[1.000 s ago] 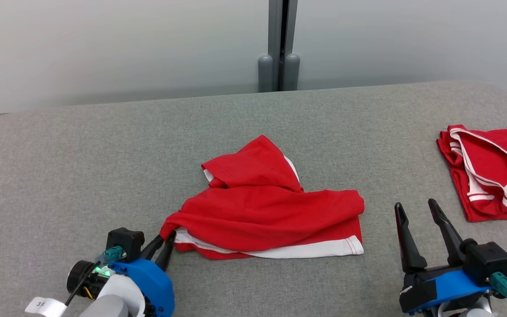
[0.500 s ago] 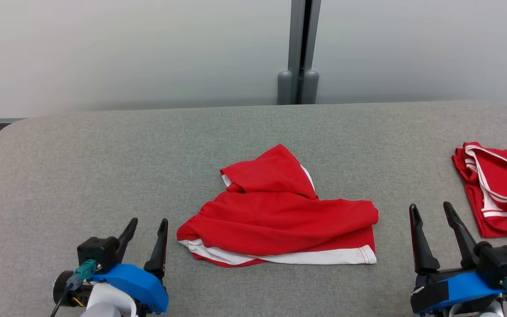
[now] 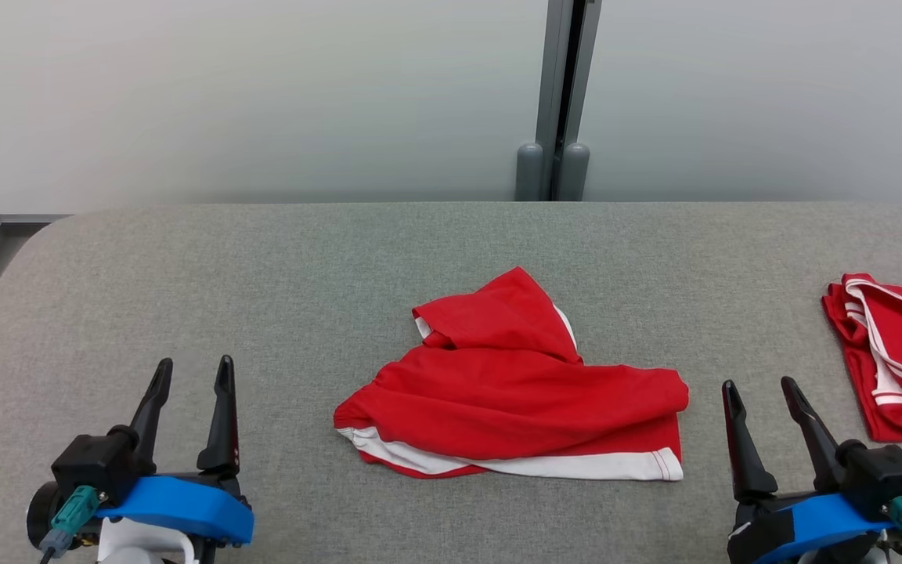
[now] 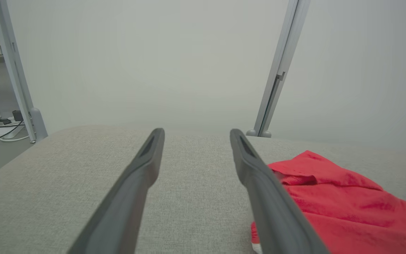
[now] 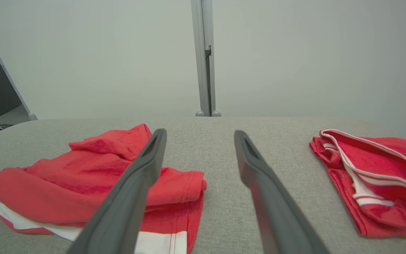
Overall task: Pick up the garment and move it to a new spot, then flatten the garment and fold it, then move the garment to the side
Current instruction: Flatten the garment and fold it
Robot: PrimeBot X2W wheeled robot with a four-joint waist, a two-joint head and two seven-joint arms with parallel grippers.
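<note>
Red garment (image 3: 514, 407) with white trim lies crumpled, partly folded over itself, near the middle of the grey surface (image 3: 263, 274). At lower left, the left hand (image 3: 194, 363) sits with fingers spread and nothing between them, apart from the garment's left end. At lower right, the right hand (image 3: 758, 384) is likewise spread and empty, near the white-hemmed corner without touching it. A second garment (image 3: 897, 360), red with white stripes, lies folded at the surface's right edge, beyond the right hand. A grey post (image 3: 564, 86) stands behind the surface against a pale wall.
</note>
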